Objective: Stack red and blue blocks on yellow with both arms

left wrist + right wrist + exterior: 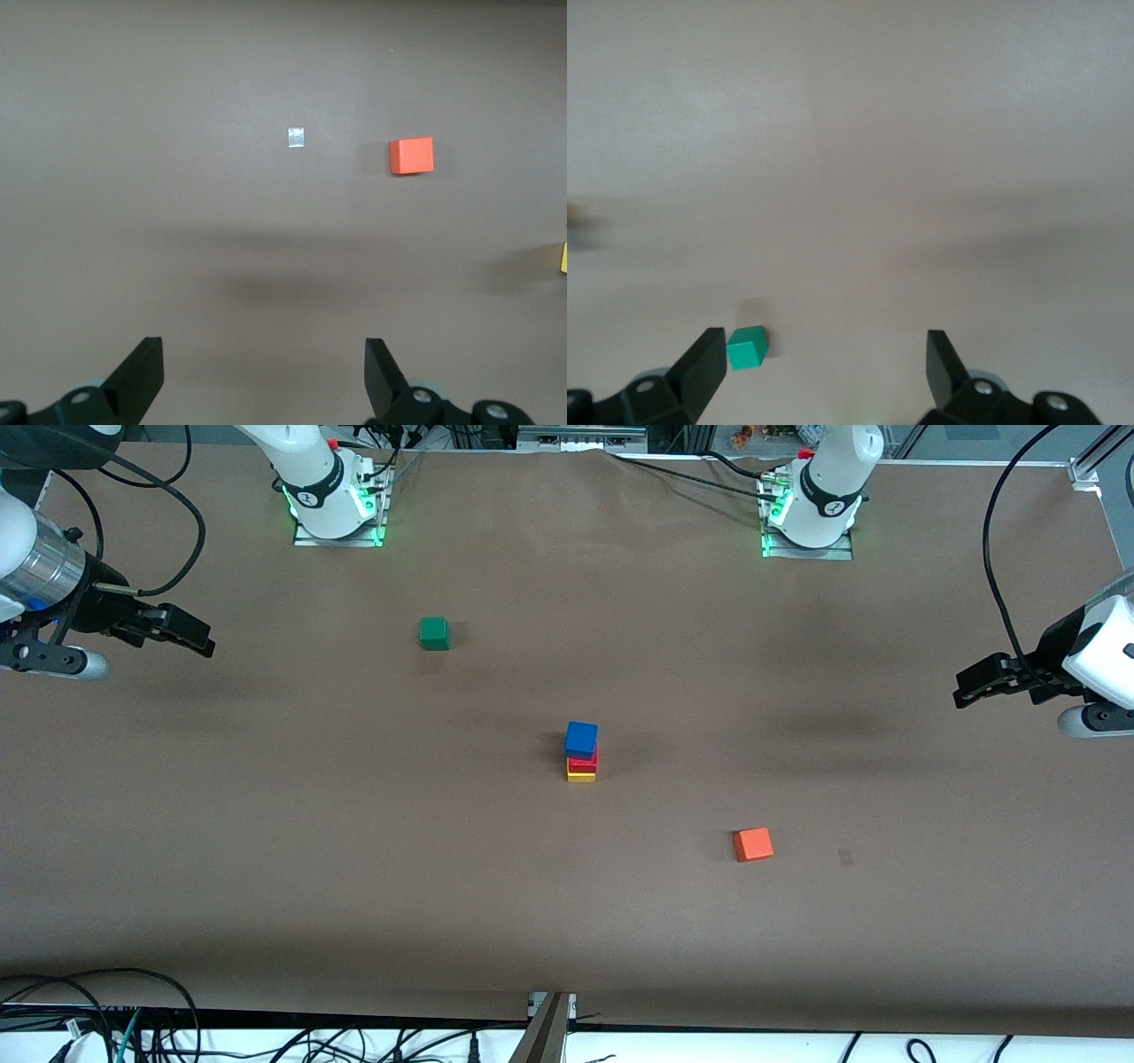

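A stack stands at the table's middle: the blue block [581, 738] on the red block [583, 763] on the yellow cube [581, 777]. A sliver of the yellow cube shows at the edge of the left wrist view [563, 258]. My left gripper [967, 689] is open and empty, up over the left arm's end of the table; it shows in its wrist view [264, 367]. My right gripper [199, 638] is open and empty, up over the right arm's end; it shows in its wrist view [826, 363]. Both are well apart from the stack.
A green cube [434, 633] lies farther from the front camera than the stack, toward the right arm's end, and shows in the right wrist view [747, 347]. An orange cube [753, 844] lies nearer, toward the left arm's end, beside a small tape patch [296, 137].
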Tool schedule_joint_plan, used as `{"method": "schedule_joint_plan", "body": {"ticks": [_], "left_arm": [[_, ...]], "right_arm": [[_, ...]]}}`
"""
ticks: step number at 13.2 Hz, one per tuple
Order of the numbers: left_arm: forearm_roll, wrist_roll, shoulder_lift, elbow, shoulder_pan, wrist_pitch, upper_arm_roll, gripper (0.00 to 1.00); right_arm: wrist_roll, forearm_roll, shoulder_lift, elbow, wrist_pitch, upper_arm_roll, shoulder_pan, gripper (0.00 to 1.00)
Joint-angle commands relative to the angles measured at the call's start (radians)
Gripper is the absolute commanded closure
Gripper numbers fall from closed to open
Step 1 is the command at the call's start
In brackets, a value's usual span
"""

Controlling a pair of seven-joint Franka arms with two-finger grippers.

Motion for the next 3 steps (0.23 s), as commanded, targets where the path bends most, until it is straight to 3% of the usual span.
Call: {"method": "schedule_joint_plan", "body": {"ticks": [1,3], "left_arm": [[0.011,0.014,0.009,0.022,0.001,-0.007,-0.002,0.00],[0.010,0.014,0.009,0.021,0.002,-0.007,-0.002,0.00]], "right_arm": [[-0.028,-0.009,-0.011,-0.003,0.014,0.021,-0.024,0.00],[-0.028,-0.009,-0.005,0.013,0.009,0.021,-0.017,0.00]]}}
